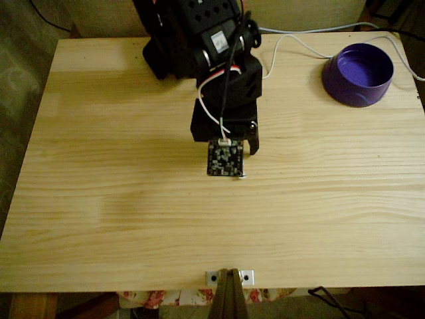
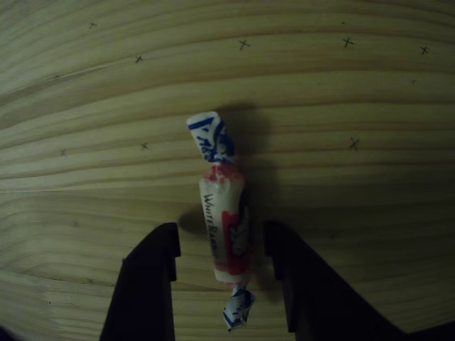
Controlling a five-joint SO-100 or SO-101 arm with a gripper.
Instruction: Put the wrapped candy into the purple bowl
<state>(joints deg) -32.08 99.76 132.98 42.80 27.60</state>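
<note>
Pincer point(image 2: 220, 249) fingers apart, wrapped candy point(image 2: 224, 220) between them; purple bowl point(image 1: 332, 83) holds nothing.

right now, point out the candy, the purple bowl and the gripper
wrapped candy point(image 2: 226, 226): other view, white wrapper middle
purple bowl point(image 1: 346, 90): fixed view, outer side wall
gripper point(image 2: 222, 249): other view, midway between the fingertips

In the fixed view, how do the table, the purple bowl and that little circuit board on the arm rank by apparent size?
1. Table
2. Purple bowl
3. Circuit board, though it sits nearer the camera, so it looks bigger than it is.
</note>
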